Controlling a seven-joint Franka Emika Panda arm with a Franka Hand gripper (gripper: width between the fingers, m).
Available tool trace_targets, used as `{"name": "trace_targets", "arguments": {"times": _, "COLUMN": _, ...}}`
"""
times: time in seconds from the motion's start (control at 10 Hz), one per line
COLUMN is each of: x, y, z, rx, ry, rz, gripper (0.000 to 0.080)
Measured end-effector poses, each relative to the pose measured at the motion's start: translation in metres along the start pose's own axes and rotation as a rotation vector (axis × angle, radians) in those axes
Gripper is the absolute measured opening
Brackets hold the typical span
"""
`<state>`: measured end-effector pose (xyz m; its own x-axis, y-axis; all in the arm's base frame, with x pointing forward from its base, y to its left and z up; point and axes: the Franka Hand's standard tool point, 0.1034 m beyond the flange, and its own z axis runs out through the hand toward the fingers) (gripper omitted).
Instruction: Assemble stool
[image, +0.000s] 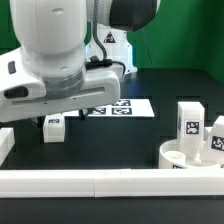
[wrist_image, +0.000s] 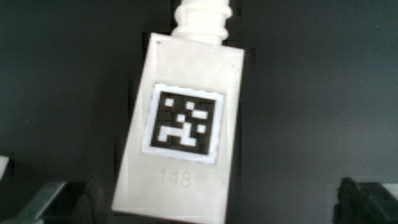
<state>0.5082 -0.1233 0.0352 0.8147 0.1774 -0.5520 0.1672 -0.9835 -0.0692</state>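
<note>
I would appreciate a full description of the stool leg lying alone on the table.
The leg is a white, matte, plastic-looking oblong block with a narrower round peg at one end and a black-and-white square tag on its upward face. It lies flat on the dark table. The open gripper hovers over it, fingers wide of both sides, touching nothing.

Smooth matt white plastic leg (wrist_image: 175, 185), flat printed tag (wrist_image: 183, 122), dull black table (wrist_image: 320, 90).

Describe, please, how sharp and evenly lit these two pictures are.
Exterior view: the white robot arm near the lens looks soft, with glare on its shell. Wrist view: the white blocky plastic leg is mildly blurred, its black-and-white tag legible.
</note>
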Motion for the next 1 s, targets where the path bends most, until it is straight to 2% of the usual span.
{"name": "trace_targets", "arguments": {"times": 0.3, "x": -0.004, "y": 0.011, "z": 0.018, "rx": 0.001, "ry": -0.042, "rz": 0.176, "gripper": 0.0649}}
{"name": "trace_targets", "arguments": {"times": 0.7, "x": -0.007, "y": 0.006, "z": 0.018, "rx": 0.008, "ry": -0.066, "rz": 0.145, "gripper": 0.0649}}
{"name": "trace_targets", "arguments": {"times": 0.8, "x": -0.014, "y": 0.001, "z": 0.021, "rx": 0.034, "ry": -0.185, "rz": 0.143, "gripper": 0.0649}}
{"name": "trace_targets", "arguments": {"times": 1.0, "x": -0.007, "y": 0.001, "z": 0.027, "rx": 0.036, "ry": -0.283, "rz": 0.138, "gripper": 0.0649}}
